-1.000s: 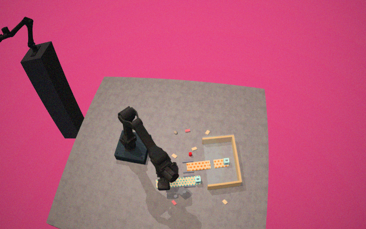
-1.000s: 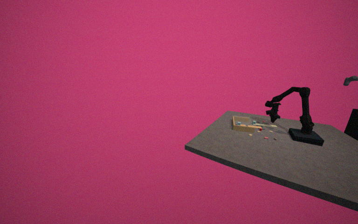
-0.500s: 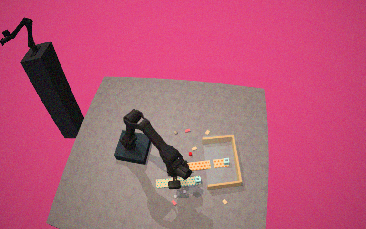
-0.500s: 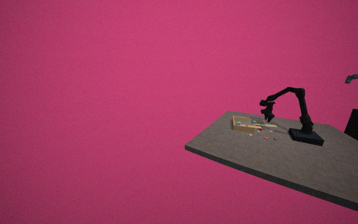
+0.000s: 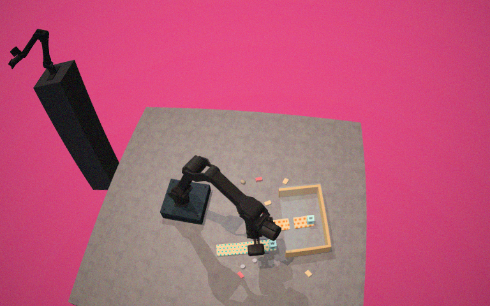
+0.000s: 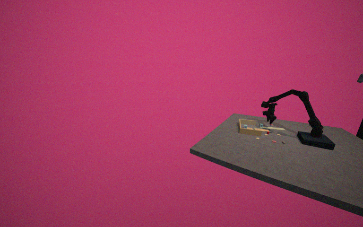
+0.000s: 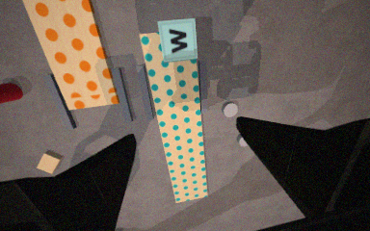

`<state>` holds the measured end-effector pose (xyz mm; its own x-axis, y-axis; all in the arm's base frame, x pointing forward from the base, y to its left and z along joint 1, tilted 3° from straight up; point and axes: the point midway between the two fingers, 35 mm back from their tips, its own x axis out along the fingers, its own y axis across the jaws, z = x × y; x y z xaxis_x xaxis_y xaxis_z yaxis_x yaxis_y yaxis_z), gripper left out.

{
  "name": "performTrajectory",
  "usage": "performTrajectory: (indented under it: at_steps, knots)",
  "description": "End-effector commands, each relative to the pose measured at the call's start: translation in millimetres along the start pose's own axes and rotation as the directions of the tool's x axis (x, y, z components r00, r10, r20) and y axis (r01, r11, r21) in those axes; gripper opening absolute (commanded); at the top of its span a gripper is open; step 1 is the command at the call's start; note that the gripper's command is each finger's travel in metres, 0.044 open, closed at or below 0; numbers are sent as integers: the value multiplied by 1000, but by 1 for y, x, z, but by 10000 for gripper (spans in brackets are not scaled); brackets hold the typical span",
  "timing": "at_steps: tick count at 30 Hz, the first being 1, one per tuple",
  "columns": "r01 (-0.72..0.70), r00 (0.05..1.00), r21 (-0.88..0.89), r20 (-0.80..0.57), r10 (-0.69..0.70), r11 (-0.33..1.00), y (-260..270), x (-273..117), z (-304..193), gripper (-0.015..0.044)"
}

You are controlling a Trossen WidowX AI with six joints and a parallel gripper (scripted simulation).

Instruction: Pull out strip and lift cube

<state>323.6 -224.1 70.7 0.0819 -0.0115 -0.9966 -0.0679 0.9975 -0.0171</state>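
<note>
The teal-dotted strip point(image 5: 231, 248) point(image 7: 182, 149) shows no gap where visible and lies outside the open side of the walled tray. A pale teal cube marked W point(image 5: 272, 244) point(image 6: 261, 125) point(image 7: 177, 40) sits on its tray-side end. The orange-dotted strip point(image 5: 282, 224) point(image 7: 72, 45) has a gap inside the tray; its separate far piece point(image 5: 299, 222) carries another W cube point(image 5: 311, 218) point(image 6: 245, 126). My gripper point(image 6: 271, 122) point(image 7: 187, 130) is open and empty above the teal-dotted strip, with one finger to each side in the wrist view. The arm hides part of both strips in the top view.
The wooden-walled tray point(image 5: 325, 223) point(image 6: 250, 132) is open towards the arm base. Thin dark rails point(image 7: 63, 102) point(image 7: 126, 96) flank the strips. A red piece point(image 7: 10, 92), a tan block point(image 7: 48, 163), a grey disc point(image 7: 230, 110) and other small pieces lie around them.
</note>
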Motion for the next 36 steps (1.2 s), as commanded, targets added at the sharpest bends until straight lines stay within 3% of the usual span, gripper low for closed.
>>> performTrajectory:
  at_steps: [1, 17, 24, 36]
  knots:
    - [2, 1000, 3, -1, -2, 1000, -1, -2, 15, 440]
    - [3, 1000, 3, 4, -3, 1000, -4, -8, 72, 440]
    - [3, 1000, 3, 4, -3, 1000, -4, 0, 72, 256]
    - [2, 1000, 3, 4, -2, 1000, -4, 20, 73, 250]
